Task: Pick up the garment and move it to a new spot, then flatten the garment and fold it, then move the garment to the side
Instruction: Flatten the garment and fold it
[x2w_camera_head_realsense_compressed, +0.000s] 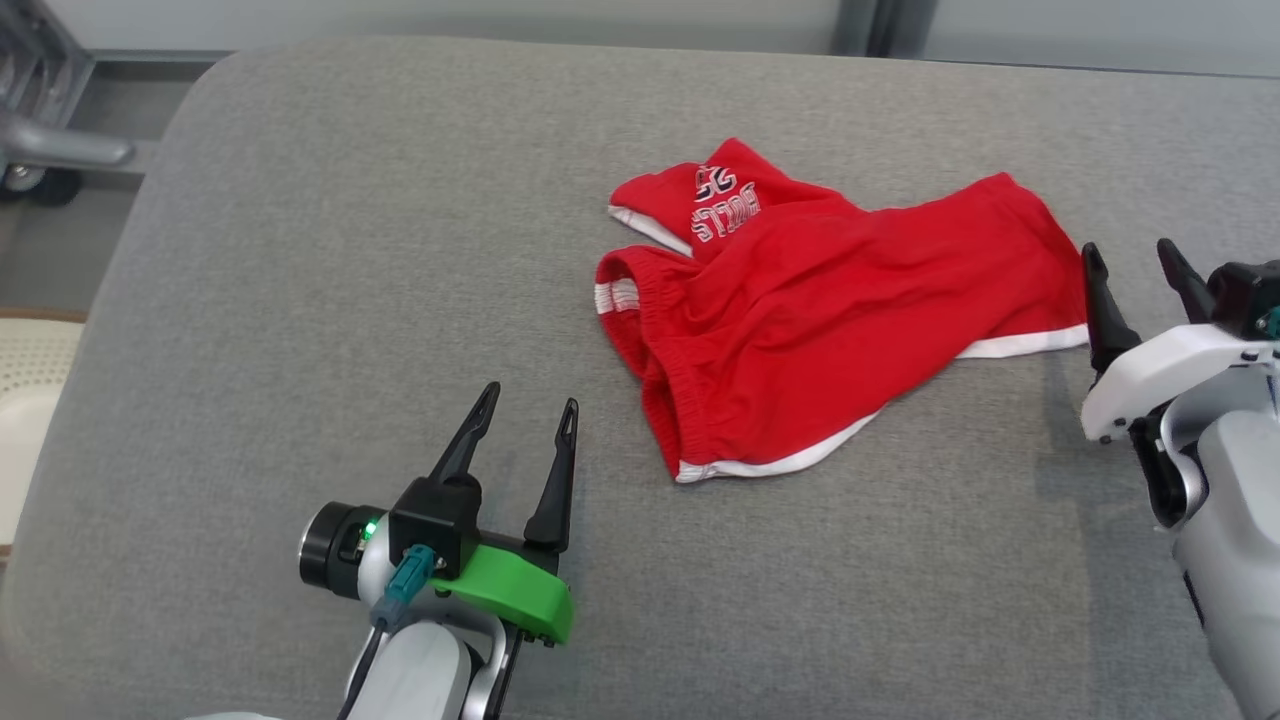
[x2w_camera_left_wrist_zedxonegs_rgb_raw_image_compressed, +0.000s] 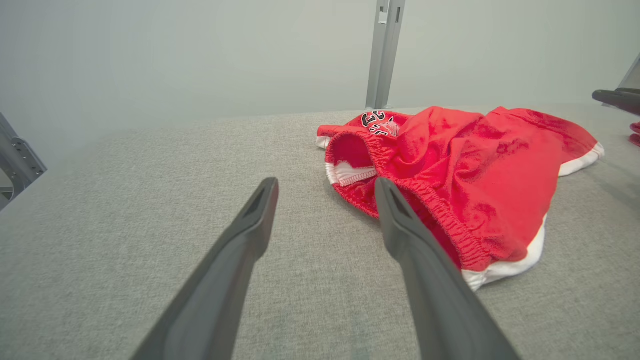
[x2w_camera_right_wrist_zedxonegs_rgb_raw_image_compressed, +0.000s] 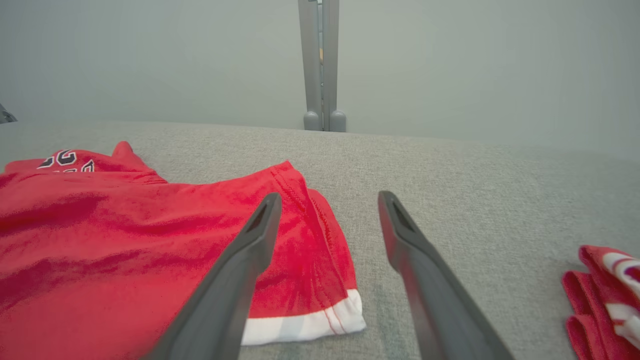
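Item: red shorts (x2w_camera_head_realsense_compressed: 820, 330), rumpled, on grey surface (x2w_camera_head_realsense_compressed: 300, 300). L fingers (x2w_camera_head_realsense_compressed: 558, 470) wide, empty, near waistband. R fingers (x2w_camera_head_realsense_compressed: 1104, 315) wide, empty, beside hem. To flatten: best grip opp. corners, pull taut.

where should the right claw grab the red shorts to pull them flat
Best bet: the white-trimmed leg hem of the red shorts, approached from the robot's right. That corner lies flat as a free edge closest to the open right claw, while the elastic waistband is bunched toward the left.
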